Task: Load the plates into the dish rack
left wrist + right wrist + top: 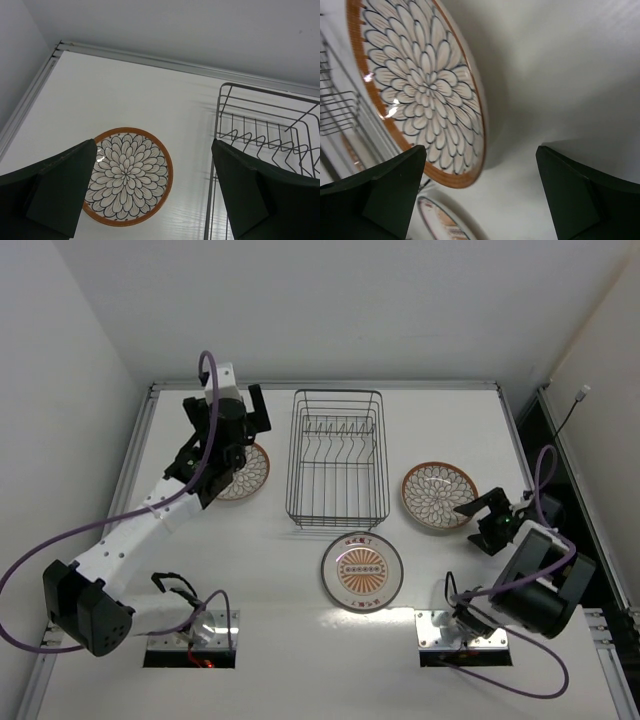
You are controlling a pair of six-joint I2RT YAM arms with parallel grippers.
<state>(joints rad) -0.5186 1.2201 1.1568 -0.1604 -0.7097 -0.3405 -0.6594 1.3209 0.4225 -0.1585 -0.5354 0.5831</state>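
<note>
Three plates lie flat on the white table. The left petal plate (250,472) (127,175) is partly under my left gripper (228,425) (154,145), which hovers open and empty above it. The right petal plate (440,495) (420,85) lies just left of my right gripper (478,525) (481,148), which is open, empty and low beside its rim. The sunburst plate (362,571) (442,222) lies in front of the dish rack (338,458) (270,135) (340,110). The black wire rack stands empty at the table's middle back.
White walls enclose the table at the back and on both sides, with a metal rail (320,385) along the far edge. Purple cables (60,550) loop from both arms. Two base mounts (190,640) sit at the near edge.
</note>
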